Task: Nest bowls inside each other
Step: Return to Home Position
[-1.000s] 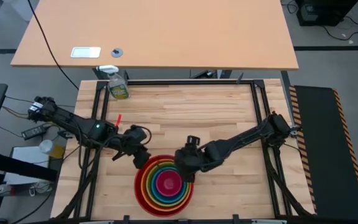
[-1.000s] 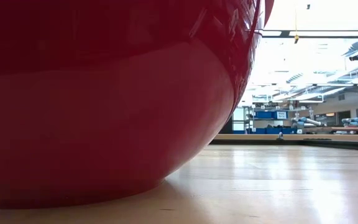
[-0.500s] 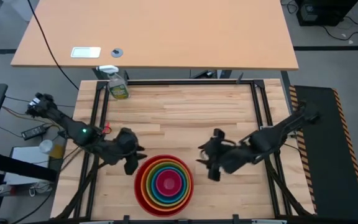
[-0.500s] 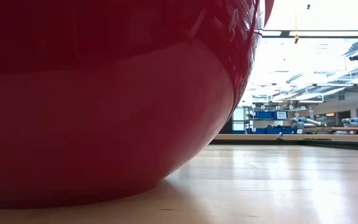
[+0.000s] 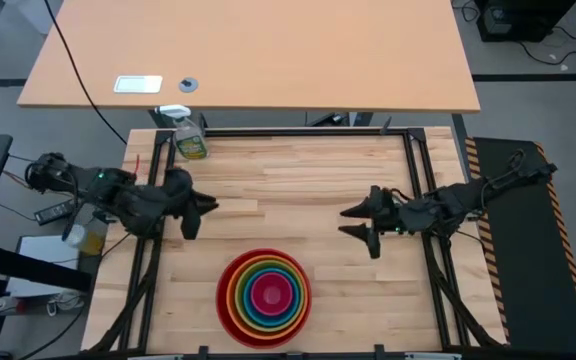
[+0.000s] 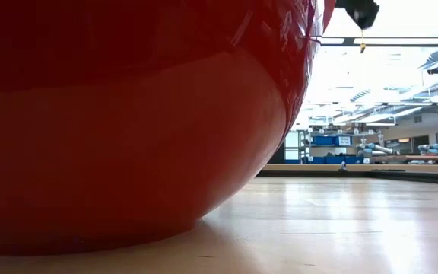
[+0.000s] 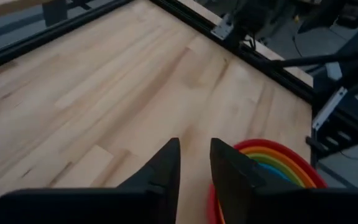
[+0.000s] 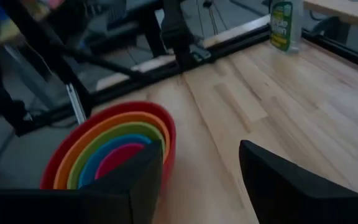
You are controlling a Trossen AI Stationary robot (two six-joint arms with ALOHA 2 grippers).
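Observation:
The bowls [image 5: 264, 295] stand nested near the table's front edge: red outermost, then orange, lime green and blue, with magenta pink in the middle. The red bowl [image 6: 128, 137] rests by its base on the wood. The stack also shows in the left wrist view as bowls [image 7: 272, 162] and in the right wrist view as bowls [image 8: 114, 152]. My left gripper [image 5: 200, 212] hovers left of and beyond the stack; its fingers [image 7: 194, 165] stand a narrow gap apart, with nothing between them. My right gripper [image 5: 353, 222] hovers right of the stack, open wide [image 8: 201, 168] and empty.
A green spray bottle [image 5: 190, 140] stands at the table's far left corner and shows in the right wrist view as the bottle [image 8: 281, 25]. A black frame rail [image 5: 298, 131] runs around the tabletop. Bare wood [image 5: 288, 180] lies between the stack and the far edge.
Both grippers have drawn back from the bowl stack. My left gripper has gone toward the table's left and far edges. My right gripper has swung toward the right edge and risen. The nested bowls have stayed where they were.

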